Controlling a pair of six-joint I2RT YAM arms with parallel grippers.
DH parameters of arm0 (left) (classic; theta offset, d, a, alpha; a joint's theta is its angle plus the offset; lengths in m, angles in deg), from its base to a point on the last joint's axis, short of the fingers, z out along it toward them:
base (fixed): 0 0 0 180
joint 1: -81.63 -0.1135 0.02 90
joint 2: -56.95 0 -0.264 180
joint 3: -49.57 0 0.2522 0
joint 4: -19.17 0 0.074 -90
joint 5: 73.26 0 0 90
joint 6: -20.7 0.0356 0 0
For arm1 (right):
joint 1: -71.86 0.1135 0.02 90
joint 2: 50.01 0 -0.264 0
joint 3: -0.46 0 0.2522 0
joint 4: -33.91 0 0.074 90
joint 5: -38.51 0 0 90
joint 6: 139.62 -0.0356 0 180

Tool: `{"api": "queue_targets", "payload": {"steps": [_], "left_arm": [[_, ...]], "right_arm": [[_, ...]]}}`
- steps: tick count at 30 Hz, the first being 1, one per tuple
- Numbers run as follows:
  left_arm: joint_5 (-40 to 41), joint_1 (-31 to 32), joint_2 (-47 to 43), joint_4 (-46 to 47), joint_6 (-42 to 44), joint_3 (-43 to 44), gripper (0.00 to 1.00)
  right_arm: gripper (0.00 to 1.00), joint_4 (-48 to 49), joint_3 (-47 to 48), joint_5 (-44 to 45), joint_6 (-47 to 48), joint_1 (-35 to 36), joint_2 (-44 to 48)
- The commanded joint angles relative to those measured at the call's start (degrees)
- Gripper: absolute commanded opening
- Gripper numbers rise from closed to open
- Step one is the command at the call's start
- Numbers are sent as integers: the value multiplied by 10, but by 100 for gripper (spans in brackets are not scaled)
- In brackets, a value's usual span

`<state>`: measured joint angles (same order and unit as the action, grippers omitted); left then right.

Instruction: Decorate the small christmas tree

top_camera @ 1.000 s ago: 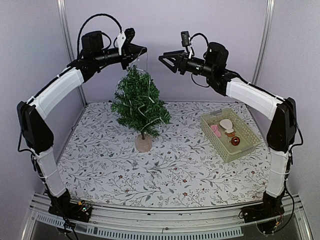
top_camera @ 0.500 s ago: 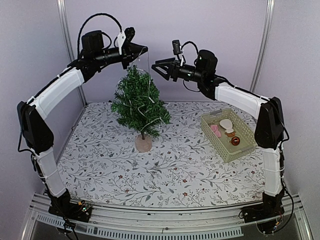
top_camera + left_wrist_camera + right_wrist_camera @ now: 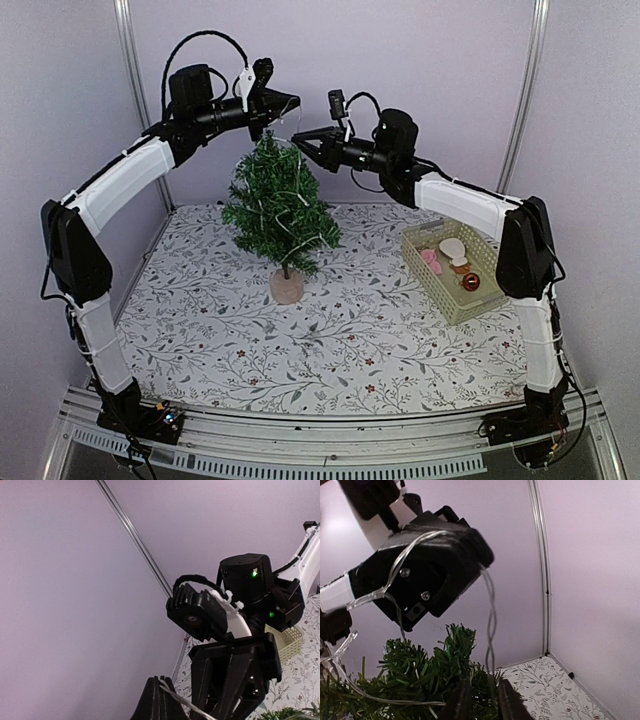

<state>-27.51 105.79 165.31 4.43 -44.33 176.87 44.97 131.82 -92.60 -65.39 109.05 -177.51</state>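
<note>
Left hand pinches a clear wire above the small christmas tree.

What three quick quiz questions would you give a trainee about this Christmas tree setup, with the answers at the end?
1. True or false: the left gripper is shut on a clear wire held above the small christmas tree.
2. Multiple choice: the basket sits A) on the table on the right arm's side of the tree, B) on the left arm's side, C) under the tree.
3. Short answer: which gripper has parted fingers with the hanging wire between them?

Key: 1 true. 2 A. 3 the right gripper.
</note>
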Motion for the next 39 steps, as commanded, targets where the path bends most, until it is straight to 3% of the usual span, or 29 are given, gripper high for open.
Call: {"api": "queue_targets", "payload": {"steps": [1, 3, 6, 13, 22, 39], "left_arm": [[-4, 8, 2, 23, -6, 13, 0], [-1, 6, 2, 22, -5, 12, 0], [11, 5, -1, 20, -5, 9, 2], [50, -4, -28, 34, 3, -27, 32], [85, -28, -66, 33, 15, -64, 51], [177, -68, -152, 87, -41, -186, 61]], "right_arm": [[11, -9, 15, 44, 15, 0, -13], [0, -17, 18, 62, 25, -1, -11], [0, -26, 22, 91, 34, -7, -6], [0, -48, 22, 134, 63, -26, 13], [0, -59, 20, 139, 77, -40, 14], [0, -81, -67, 95, 123, -39, 16]]}}
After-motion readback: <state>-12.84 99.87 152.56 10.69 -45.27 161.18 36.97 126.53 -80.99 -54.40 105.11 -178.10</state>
